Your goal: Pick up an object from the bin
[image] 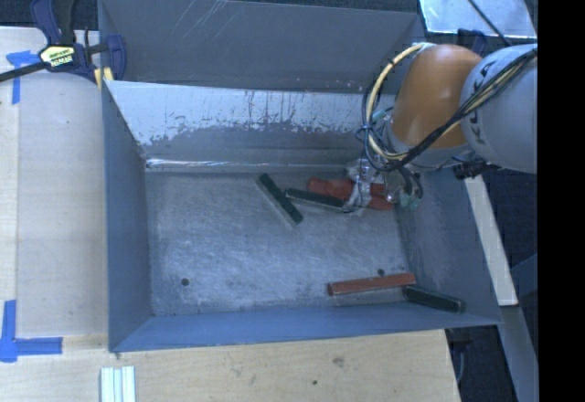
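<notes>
The gripper (362, 195) is low at the bin's floor, near the back right, its tip against the right end of a small red block (323, 185). Metal and cables crowd the tip, so whether it is open or closed, or has hold of anything, cannot be told. A thin black bar (311, 199) lies just in front of the red block, and its right end reaches under the gripper's tip. To the left, a dark grey bar (280, 198) lies on a diagonal, its lower end near the black bar's left end.

Well apart, by the front right corner, lie a flat reddish-brown stick (370, 285) and a short black bar (435, 301) just to its right. Above the gripper the wrist carries an orange cover (437, 99) looped with cables (384, 89). The grey metal bin (274, 53) surrounds all of this.
</notes>
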Robot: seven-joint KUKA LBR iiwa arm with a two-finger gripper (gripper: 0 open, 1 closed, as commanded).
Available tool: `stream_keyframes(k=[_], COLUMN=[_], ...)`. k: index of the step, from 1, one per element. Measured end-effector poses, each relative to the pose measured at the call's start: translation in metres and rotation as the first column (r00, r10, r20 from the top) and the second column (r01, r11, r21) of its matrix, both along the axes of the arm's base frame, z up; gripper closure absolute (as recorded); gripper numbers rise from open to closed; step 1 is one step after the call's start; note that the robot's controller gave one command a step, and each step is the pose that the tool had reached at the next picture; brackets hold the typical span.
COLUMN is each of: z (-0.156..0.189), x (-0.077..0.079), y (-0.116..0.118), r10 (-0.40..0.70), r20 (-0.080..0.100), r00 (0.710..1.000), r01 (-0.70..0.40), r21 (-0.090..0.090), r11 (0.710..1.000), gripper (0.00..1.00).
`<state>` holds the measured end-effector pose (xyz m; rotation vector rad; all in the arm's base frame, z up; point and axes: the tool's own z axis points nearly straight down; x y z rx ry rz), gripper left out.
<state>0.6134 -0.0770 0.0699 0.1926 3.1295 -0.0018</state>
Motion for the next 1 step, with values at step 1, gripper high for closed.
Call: stream_keyframes(k=[1], z=[0.0698], x=[0.0022], y=[-0.0004], r10=[0.001], r20=[0.004], r00=[1.0], r01=[-0.001], r21=[0.0], r11=[1.0], gripper=[1.0])
